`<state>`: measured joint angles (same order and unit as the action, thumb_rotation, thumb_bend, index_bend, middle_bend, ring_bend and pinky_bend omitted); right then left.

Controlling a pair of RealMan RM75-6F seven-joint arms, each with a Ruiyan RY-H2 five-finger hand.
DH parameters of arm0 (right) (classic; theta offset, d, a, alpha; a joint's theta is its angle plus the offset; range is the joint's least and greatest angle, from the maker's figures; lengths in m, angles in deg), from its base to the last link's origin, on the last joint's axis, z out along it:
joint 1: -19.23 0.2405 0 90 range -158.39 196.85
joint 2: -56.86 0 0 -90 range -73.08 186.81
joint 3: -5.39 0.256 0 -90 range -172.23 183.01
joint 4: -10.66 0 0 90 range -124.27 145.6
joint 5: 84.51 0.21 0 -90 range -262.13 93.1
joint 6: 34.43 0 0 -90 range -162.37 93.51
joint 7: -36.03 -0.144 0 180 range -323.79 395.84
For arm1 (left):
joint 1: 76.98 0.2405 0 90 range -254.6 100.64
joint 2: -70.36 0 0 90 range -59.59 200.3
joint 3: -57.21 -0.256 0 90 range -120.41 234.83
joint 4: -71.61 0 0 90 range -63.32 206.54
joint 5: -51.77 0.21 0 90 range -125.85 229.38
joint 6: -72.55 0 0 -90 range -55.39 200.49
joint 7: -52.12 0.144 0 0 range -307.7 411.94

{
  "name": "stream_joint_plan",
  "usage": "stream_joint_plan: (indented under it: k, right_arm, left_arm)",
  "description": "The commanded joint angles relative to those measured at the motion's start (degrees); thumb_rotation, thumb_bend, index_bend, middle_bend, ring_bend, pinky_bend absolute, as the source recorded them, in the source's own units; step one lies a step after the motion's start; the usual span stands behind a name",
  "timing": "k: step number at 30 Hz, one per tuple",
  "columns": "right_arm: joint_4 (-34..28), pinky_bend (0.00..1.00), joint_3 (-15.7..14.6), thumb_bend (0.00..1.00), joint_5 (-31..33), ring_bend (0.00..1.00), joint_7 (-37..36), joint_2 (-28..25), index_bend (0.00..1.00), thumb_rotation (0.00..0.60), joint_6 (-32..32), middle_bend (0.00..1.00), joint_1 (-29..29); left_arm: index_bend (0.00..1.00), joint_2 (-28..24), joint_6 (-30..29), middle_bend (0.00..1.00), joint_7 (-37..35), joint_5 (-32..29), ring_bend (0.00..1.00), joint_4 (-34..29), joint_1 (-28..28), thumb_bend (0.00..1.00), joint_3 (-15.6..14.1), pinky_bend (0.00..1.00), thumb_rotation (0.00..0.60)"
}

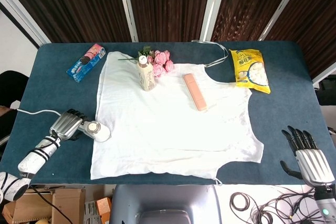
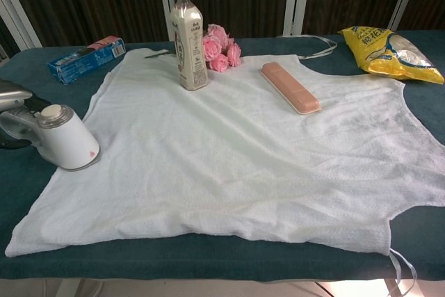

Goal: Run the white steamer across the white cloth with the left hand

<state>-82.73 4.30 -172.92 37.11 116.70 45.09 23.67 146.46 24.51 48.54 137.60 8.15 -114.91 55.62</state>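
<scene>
The white cloth (image 1: 173, 116) (image 2: 243, 151), an apron, lies spread flat over the blue table. The white steamer (image 1: 96, 130) (image 2: 65, 142) rests on the cloth's left edge, its head pointing right. My left hand (image 1: 67, 124) (image 2: 12, 99) grips the steamer's handle from the left, just off the cloth. My right hand (image 1: 307, 156) hovers at the table's front right corner, fingers spread, holding nothing, well away from the cloth; the chest view does not show it.
On the cloth stand a drink bottle (image 1: 146, 74) (image 2: 188, 41) and a pink case (image 1: 195, 92) (image 2: 290, 87). Pink flowers (image 1: 160, 62) (image 2: 219, 48) lie at its far edge. A blue snack packet (image 1: 86, 62) (image 2: 87, 58) is far left, a yellow bag (image 1: 250, 70) (image 2: 389, 52) far right.
</scene>
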Motion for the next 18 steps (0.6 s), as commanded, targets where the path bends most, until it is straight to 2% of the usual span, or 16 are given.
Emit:
stream_joint_plan:
  k: [1, 7, 12, 18]
  right_arm:
    - [0.0, 0.00, 0.0, 0.26, 0.0, 0.00, 0.1, 0.0, 0.00, 0.600, 0.0, 0.00, 0.0]
    - [0.0, 0.00, 0.0, 0.26, 0.1, 0.00, 0.1, 0.0, 0.00, 0.600, 0.2, 0.00, -0.1]
    - [0.1, 0.00, 0.1, 0.26, 0.3, 0.00, 0.1, 0.0, 0.00, 0.600, 0.4, 0.00, -0.3]
    - [0.1, 0.00, 0.1, 0.26, 0.6, 0.00, 0.0, 0.0, 0.00, 0.600, 0.5, 0.00, -0.5]
  left_arm:
    - [0.48, -0.2, 0.1, 0.41, 0.0, 0.0, 0.32, -0.2, 0.0, 0.33, -0.1, 0.31, 0.600]
    - [0.55, 0.2, -0.2, 0.46, -1.3, 0.7, 0.37, 0.2, -0.3, 0.31, -0.3, 0.35, 0.600]
    - [0.65, 1.1, -0.1, 0.54, -4.3, 2.1, 0.45, 2.1, -0.7, 0.31, -1.1, 0.44, 0.600]
    - [0.67, 2.2, -1.0, 0.56, -7.6, 3.6, 0.47, 4.5, -0.9, 0.31, -1.8, 0.47, 0.600]
